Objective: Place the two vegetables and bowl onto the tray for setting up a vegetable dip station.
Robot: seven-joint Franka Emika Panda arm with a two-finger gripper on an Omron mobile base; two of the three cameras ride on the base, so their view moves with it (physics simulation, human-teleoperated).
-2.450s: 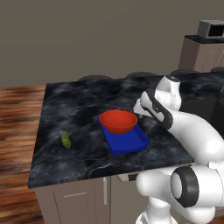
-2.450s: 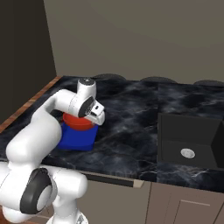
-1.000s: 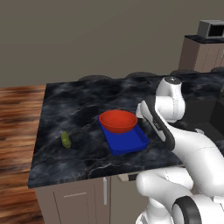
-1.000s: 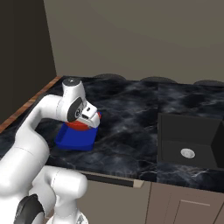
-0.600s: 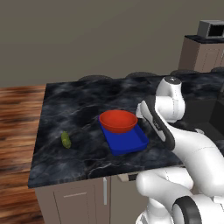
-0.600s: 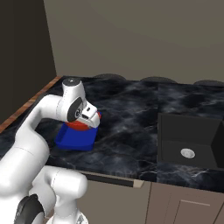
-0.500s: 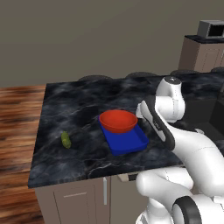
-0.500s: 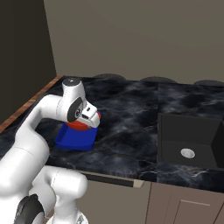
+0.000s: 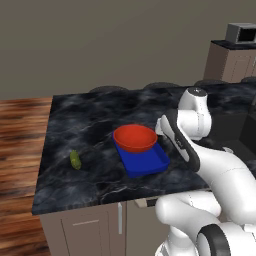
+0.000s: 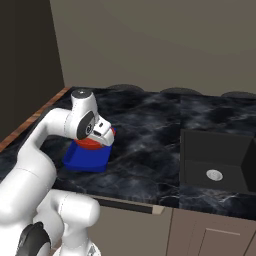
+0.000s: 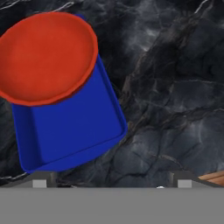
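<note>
Broadly, the dark marbled counter (image 9: 90, 125) is the biggest thing, running from the wood floor (image 9: 20, 150) on the left to the right, where the right base view shows a sunken black sink (image 10: 215, 160) with a round drain. Cabinet fronts (image 9: 95, 225) show under the near edge in the left base view, which also takes in a microwave (image 9: 242, 32) on a tall brown cabinet (image 9: 232, 60) at far right.

Next in size, the blue tray (image 9: 142, 159) lies on the counter near its front edge, with the red bowl (image 9: 135, 138) sitting on its far end and overhanging the rim. The hand view looks down on both, tray (image 11: 74, 127) and bowl (image 11: 46, 57): the bowl's inside is bare, and the near half of the tray floor is uncovered.

The gripper (image 9: 161, 127) hangs just to the right of the bowl, above the counter; in the right base view the gripper (image 10: 105, 137) partly hides the bowl (image 10: 85, 144) and tray (image 10: 82, 160). Its fingertips (image 11: 40, 183) sit wide apart at the bottom corners of the hand view, holding nothing.

Smallest, the green pickle (image 9: 75, 160) lies on the counter well to the left of the tray, seen from the left base camera. No writing or labels can be read anywhere.
</note>
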